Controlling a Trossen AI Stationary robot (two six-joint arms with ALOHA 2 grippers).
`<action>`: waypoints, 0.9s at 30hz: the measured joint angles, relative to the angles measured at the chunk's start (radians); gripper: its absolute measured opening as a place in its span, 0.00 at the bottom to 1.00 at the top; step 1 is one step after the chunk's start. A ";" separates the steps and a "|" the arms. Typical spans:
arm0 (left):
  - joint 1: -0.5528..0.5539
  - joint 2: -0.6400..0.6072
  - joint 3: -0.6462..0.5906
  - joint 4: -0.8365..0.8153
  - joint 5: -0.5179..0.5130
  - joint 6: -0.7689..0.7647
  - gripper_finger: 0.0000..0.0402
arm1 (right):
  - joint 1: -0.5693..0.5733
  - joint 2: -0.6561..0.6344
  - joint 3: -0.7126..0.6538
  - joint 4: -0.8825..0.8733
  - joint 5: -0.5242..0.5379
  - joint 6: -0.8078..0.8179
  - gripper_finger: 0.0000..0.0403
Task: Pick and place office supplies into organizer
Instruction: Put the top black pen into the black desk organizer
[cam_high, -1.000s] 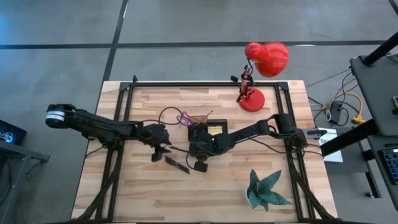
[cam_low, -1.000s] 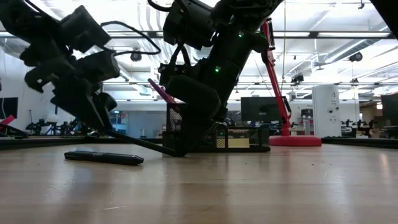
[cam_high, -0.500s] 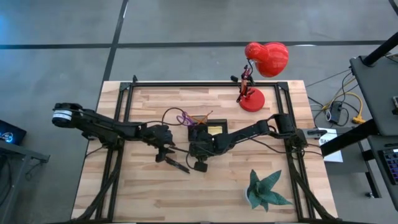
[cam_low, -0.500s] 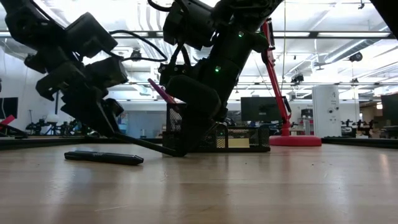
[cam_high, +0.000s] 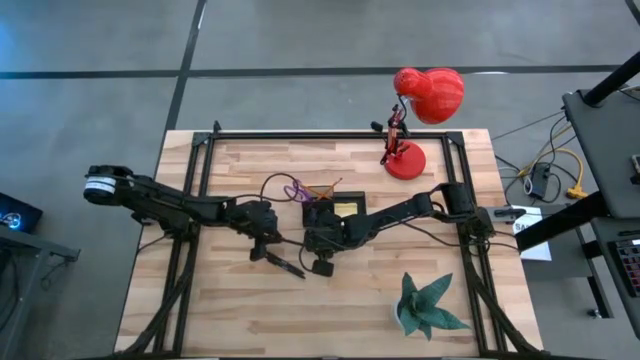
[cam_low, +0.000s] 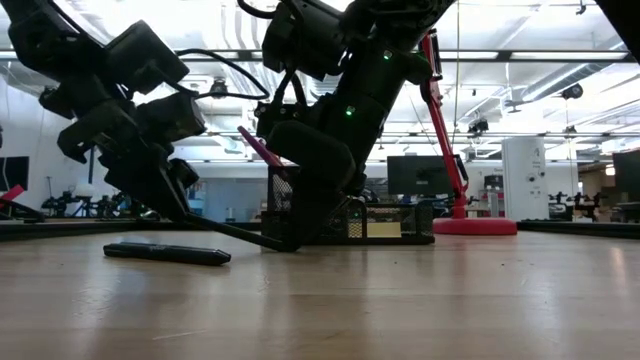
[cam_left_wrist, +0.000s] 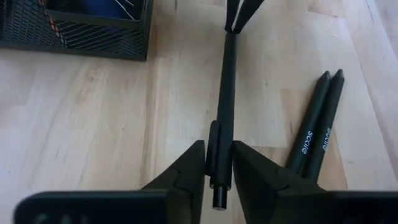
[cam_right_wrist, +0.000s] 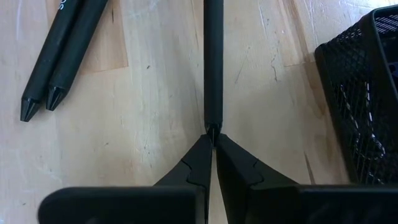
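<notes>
Left gripper (cam_left_wrist: 217, 163) clamped on clip end of black pen (cam_left_wrist: 224, 99), low over table (cam_high: 250, 310) centre. Right gripper (cam_right_wrist: 212, 149) pinched on same pen's tip, fingers fully together. Pen spans between both grippers. Two more black pens (cam_left_wrist: 318, 121) lie side by side just beside it. Black mesh organizer (cam_high: 335, 212) at 12 o'clock of right gripper, purple scissors (cam_high: 297, 190) at its 10 o'clock.
</notes>
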 joint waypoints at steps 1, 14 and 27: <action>0.000 0.000 0.000 0.001 0.002 0.001 0.14 | 0.000 0.000 0.000 0.000 0.000 0.000 0.03; -0.001 -0.016 0.021 -0.045 -0.063 0.010 0.06 | 0.000 -0.004 0.042 -0.070 0.069 0.022 0.03; 0.001 -0.160 0.387 -0.591 -0.268 0.272 0.05 | 0.054 -0.204 0.080 -0.199 0.613 0.087 0.03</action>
